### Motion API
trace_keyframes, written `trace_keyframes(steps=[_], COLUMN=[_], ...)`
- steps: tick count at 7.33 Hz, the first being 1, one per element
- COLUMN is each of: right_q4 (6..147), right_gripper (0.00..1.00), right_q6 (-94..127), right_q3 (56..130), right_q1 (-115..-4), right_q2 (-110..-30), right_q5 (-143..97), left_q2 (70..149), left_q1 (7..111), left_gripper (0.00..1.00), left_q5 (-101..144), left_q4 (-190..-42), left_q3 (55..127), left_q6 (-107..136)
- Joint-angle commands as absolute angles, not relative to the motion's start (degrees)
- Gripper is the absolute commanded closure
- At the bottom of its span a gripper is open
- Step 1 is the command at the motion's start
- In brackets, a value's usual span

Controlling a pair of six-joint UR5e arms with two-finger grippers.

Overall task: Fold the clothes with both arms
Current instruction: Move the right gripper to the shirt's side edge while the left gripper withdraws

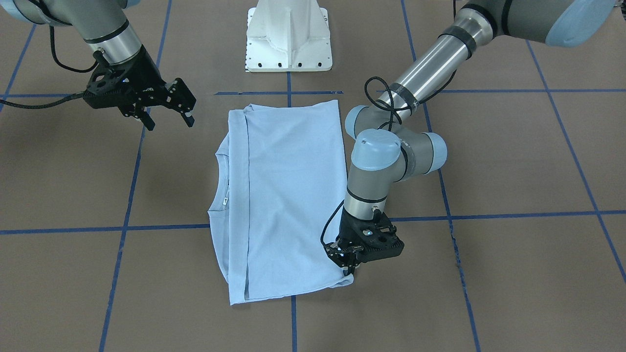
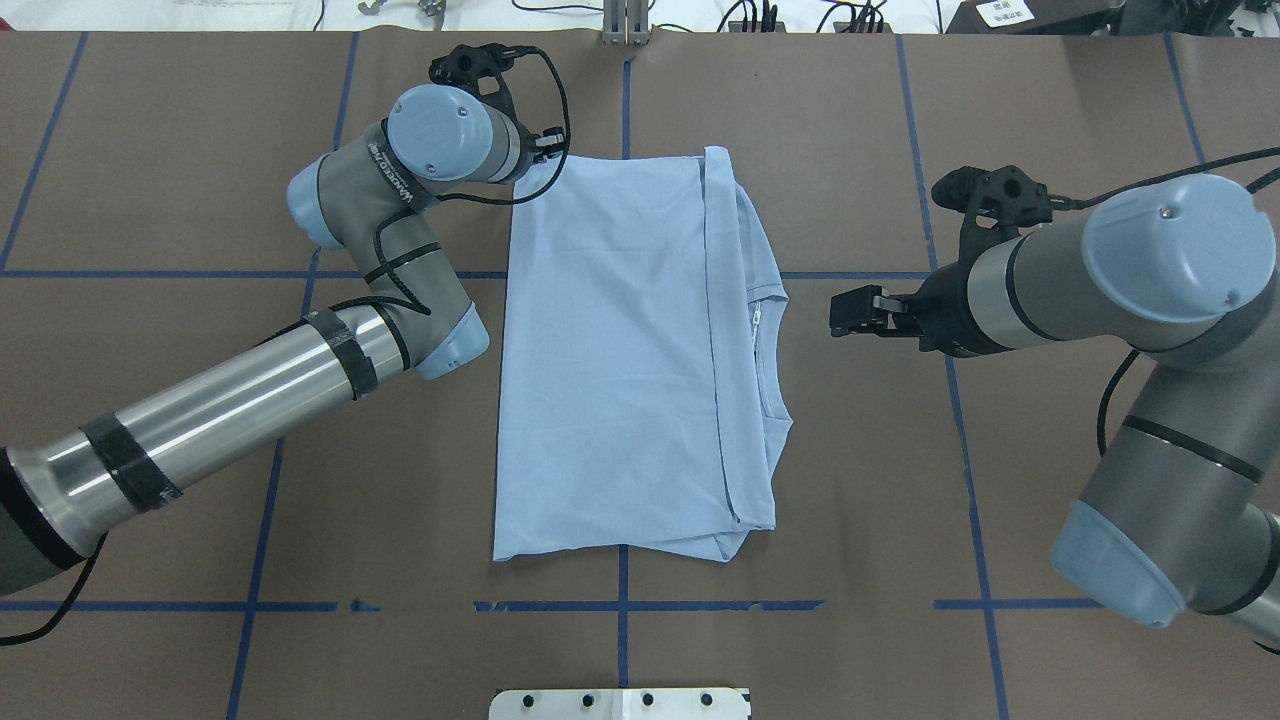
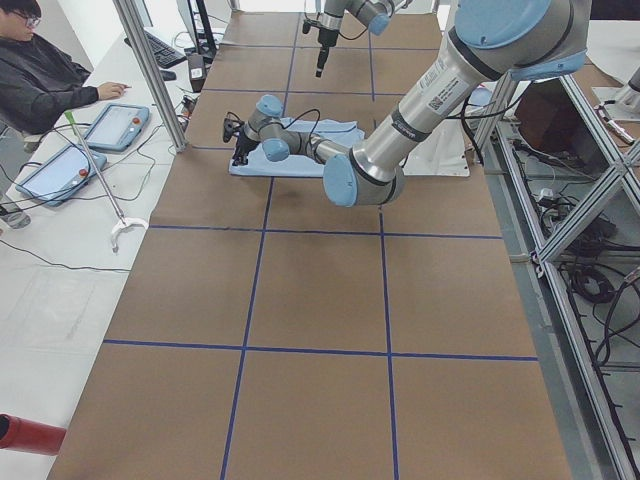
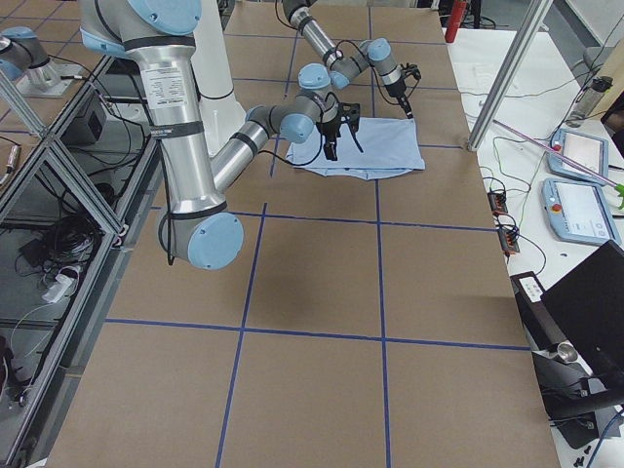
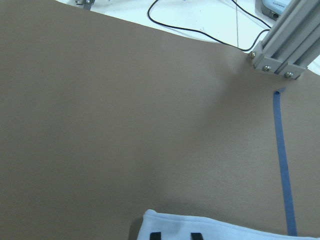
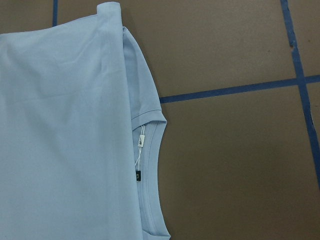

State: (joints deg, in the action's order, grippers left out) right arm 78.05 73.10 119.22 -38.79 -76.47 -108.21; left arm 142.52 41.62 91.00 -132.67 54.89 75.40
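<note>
Showing a light blue T-shirt (image 1: 288, 195) lying folded into a long rectangle on the brown table (image 1: 513, 171), straight out from the white base (image 1: 288, 39), collar (image 1: 215, 182) facing the right arm's side. Resting the left gripper (image 1: 349, 270) on the shirt corner farthest from the base, fingertips (image 5: 155, 235) on the cloth, a pinch impossible to confirm. Hovering the right gripper (image 1: 168, 120) off the collar side, nearer the base, jaws spread and holding nothing.

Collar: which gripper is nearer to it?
Right. The right gripper hovers just beside the collar, apart from it; the left gripper is at the shirt's opposite corner.
</note>
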Motion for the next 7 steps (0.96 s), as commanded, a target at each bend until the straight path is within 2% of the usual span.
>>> trace_keyframes(steps=[1,3,5,6,7], right_q4=[81.01,90.83,91.85,91.93,94.46], right_gripper=[0.0,0.0,0.0,0.0,0.0], right_q6=[72.17,71.98,71.29,66.15,61.92], right_q3=[116.2,113.75,108.48,107.07,106.88], right_q1=[-37.63,-32.81,-28.5,-25.08,-22.18], right_q2=[-73.76,-65.52,-60.4,-60.03,-59.68], right_q5=[-107.15,-100.32,-95.91,-91.97,-88.37], left_q2=[140.47,133.19,125.98,124.73,124.72], left_q1=[42.97,43.94,43.95,43.86,43.42], left_gripper=[0.0,0.0,0.0,0.0,0.0], left_q5=[93.23,100.44,100.55,100.63,100.63], left_q4=[-132.28,-125.29,-118.95,-116.92,-116.55], left_q3=[59.29,71.3,85.89,89.61,90.26], left_q6=[72.36,69.0,64.78,64.78,64.86])
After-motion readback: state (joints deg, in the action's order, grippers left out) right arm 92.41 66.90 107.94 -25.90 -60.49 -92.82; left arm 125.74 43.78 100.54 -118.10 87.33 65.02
